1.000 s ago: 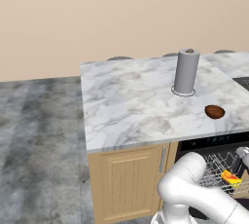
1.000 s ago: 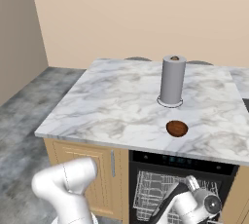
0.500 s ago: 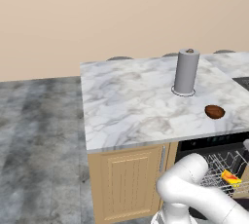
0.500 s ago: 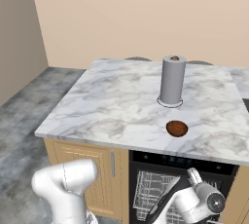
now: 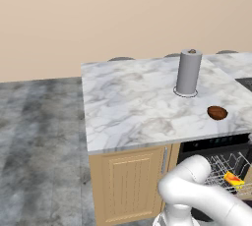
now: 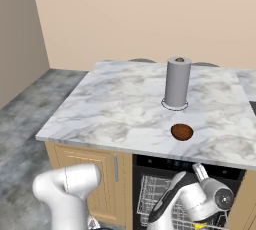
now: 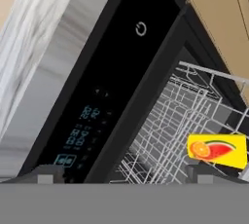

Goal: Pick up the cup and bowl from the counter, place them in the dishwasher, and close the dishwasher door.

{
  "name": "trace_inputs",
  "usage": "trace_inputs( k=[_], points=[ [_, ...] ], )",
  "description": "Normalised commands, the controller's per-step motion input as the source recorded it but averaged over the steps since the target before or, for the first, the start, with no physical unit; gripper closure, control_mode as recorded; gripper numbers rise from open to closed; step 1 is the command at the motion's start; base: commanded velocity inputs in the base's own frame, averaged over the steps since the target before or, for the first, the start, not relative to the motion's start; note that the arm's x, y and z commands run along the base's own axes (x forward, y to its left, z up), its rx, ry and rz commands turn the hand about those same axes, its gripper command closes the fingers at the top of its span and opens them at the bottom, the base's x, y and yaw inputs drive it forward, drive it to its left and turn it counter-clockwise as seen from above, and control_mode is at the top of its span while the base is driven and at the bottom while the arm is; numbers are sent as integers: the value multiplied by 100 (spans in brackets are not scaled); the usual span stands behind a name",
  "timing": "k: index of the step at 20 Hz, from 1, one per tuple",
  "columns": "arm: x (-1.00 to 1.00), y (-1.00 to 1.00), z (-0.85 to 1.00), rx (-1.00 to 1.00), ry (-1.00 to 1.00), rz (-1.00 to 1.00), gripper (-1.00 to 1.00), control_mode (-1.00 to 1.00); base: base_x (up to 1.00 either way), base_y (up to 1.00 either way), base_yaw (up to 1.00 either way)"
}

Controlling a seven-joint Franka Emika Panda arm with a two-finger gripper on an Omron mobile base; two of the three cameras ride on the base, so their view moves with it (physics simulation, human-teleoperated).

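The yellow cup (image 7: 216, 151) lies in the white wire rack (image 7: 165, 125) of the open dishwasher (image 6: 172, 166); it also shows in the left base view as the cup (image 5: 234, 179). My gripper (image 7: 129, 175) is open and empty, just outside the rack, facing the black control strip (image 7: 104, 96), with the cup off to one side. The dark brown bowl (image 6: 182, 131) sits on the marble counter (image 6: 115, 109) near its front edge, above the dishwasher, and appears as the bowl (image 5: 217, 112) in the left base view. The dishwasher door is out of view.
A tall grey cylinder (image 6: 178, 81) stands on the counter behind the bowl. Light wooden cabinets (image 5: 130, 181) flank the dishwasher on its left. My white arm (image 5: 197, 193) reaches low across the dishwasher's front. Grey floor (image 5: 39, 146) lies left of the island.
My hand has lifted a little away from the rack with its jaws still wide. The cup and the bowl have stayed put.
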Motion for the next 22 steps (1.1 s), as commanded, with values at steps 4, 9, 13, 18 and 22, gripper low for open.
trace_inputs(
  k=[4,9,13,18,22],
  points=[
    [0,7,36,6,0,1,-100,-100,0,0,0],
    [0,5,37,6,0,1,-100,-100,0,0,0],
    [16,16,16,2,0,4,-100,-100,0,0,0],
    [20,25,14,0,0,5,-100,-100,0,0,0],
    [18,19,26,0,0,4,-100,-100,0,0,0]
  ],
)
